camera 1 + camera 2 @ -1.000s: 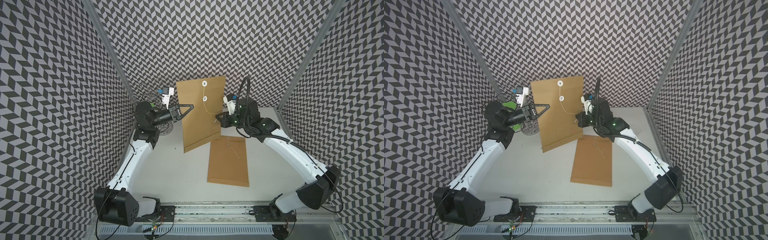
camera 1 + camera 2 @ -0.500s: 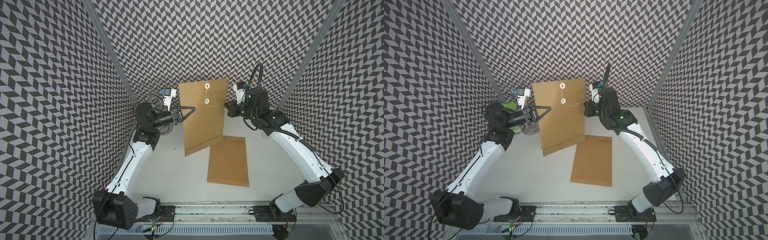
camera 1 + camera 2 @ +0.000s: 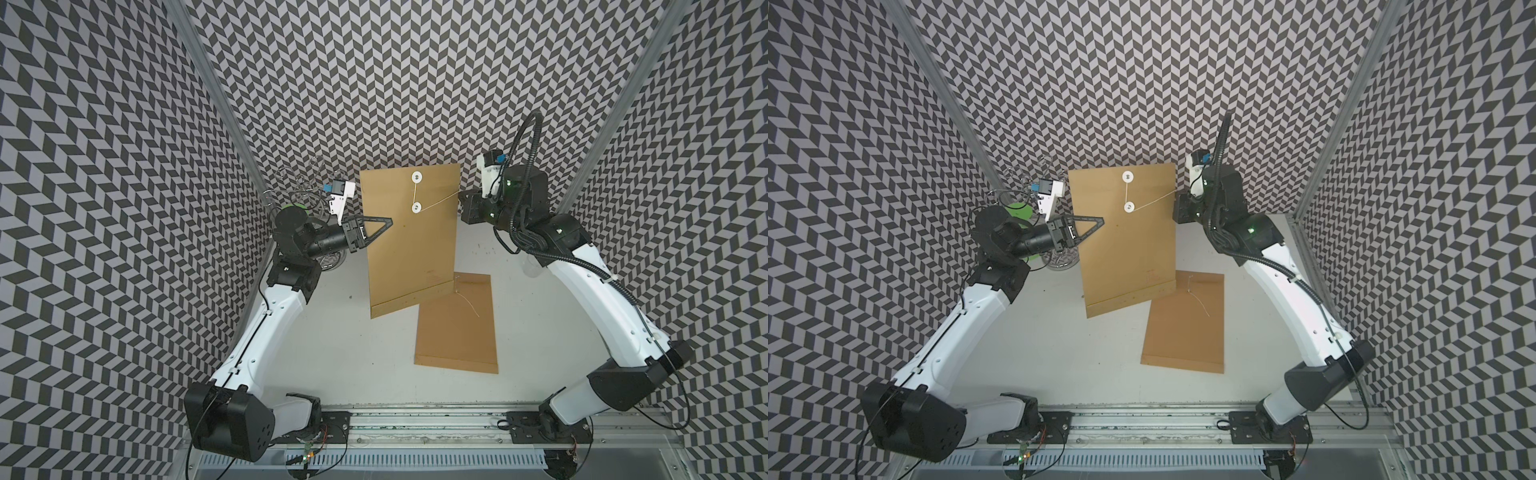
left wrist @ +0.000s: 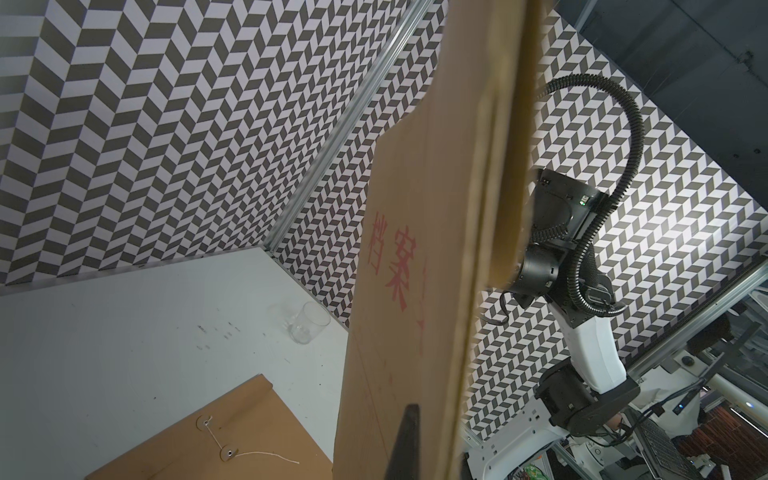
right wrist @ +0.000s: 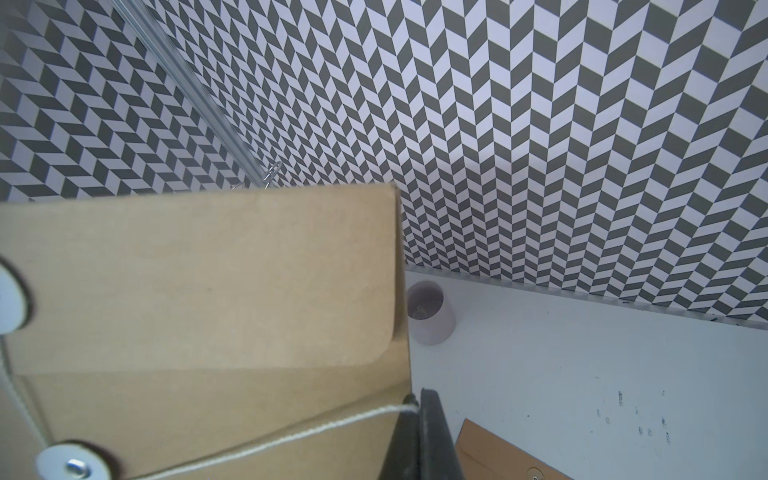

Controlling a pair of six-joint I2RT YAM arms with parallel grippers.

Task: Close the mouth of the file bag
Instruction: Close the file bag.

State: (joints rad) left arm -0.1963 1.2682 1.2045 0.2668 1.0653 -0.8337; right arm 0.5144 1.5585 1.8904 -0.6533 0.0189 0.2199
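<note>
We start with the white table (image 3: 340, 332). Above it the brown file bag (image 3: 409, 249) stands upright in the air, flap end up. In both top views its lower corner hides the far corner of a second file bag (image 3: 457, 328) lying flat on the table, and we cannot tell whether the two touch. The left gripper (image 3: 385, 223) is clamped on the upright bag's edge nearest the left arm, partway down, and carries it. The right gripper (image 3: 460, 194) sits just beside the opposite edge near the top, its jaws pinched tight on the white string (image 3: 437, 200). The string runs taut from them to the lower disc (image 3: 416, 207), and from there we follow it straight up to the upper disc (image 3: 417, 177) on the flap, which is folded down against the bag's face.
</note>
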